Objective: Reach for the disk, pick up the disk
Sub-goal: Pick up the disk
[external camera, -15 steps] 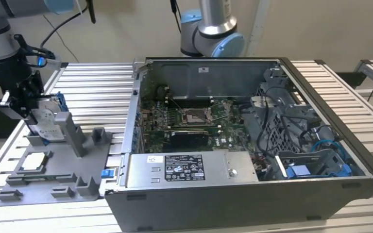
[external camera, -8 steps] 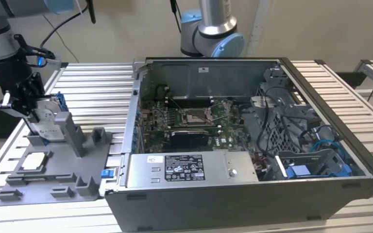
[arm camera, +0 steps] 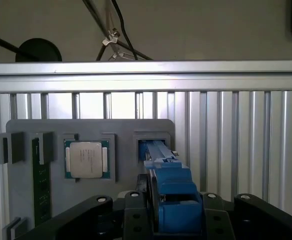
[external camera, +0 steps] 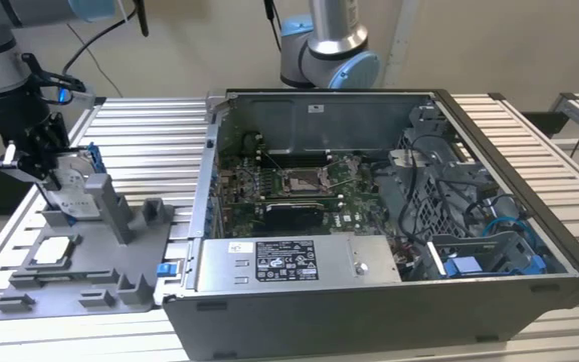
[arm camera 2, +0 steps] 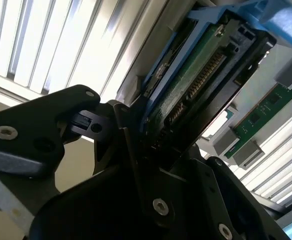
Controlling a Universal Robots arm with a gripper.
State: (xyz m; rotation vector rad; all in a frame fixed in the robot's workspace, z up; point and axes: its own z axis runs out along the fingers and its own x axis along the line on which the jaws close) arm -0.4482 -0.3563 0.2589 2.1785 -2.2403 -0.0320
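Note:
The disk (external camera: pixel 75 183) stands on edge at the exterior view's left, its silver face and blue frame just above the tall post of the grey fixture (external camera: pixel 88 264). My gripper (external camera: pixel 52 167) comes down on it from above and is shut on it. In the second wrist view the black fingers (arm camera 2: pixel 128 145) clamp the disk (arm camera 2: pixel 196 75), whose blue frame and green circuit board show. In the first wrist view the disk (arm camera: pixel 169 192) runs from my gripper (arm camera: pixel 171 215) to a slot in the fixture (arm camera: pixel 126 131). Whether its far end is out of the slot I cannot tell.
A small square silvery chip (external camera: pixel 53 250) lies in a fixture pocket, also seen as the chip (arm camera: pixel 85 159) beside the slot. A green memory stick (arm camera: pixel 40 185) sits in the fixture. An open computer case (external camera: pixel 370 211) takes up the slatted table's middle. A second arm's base (external camera: pixel 330 53) stands behind it.

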